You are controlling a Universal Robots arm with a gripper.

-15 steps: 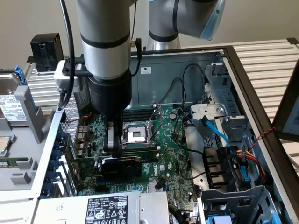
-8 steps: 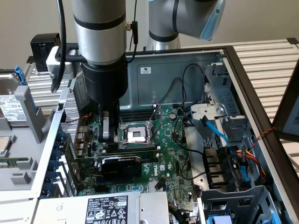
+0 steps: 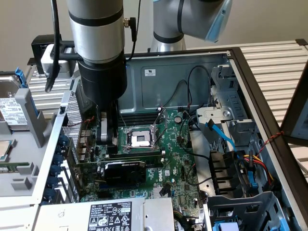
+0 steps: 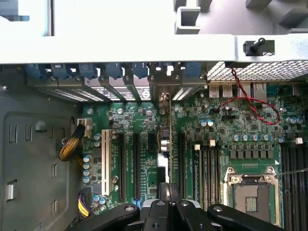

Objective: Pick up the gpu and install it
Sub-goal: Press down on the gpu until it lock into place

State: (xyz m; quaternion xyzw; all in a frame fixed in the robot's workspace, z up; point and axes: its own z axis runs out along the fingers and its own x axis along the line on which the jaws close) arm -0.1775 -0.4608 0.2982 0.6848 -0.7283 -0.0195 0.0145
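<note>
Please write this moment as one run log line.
end effector: shut, over gpu | gpu: upright in motherboard slot | grip: unclear

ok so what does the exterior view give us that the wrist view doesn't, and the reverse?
Exterior view only: the arm, the power supply with its label, a hard drive outside the case, the blue cable.
Wrist view only: the yellow wire bundle, the white slot.
Both: the motherboard, the empty processor socket, the graphics card standing on the board, the shut pincer.
</note>
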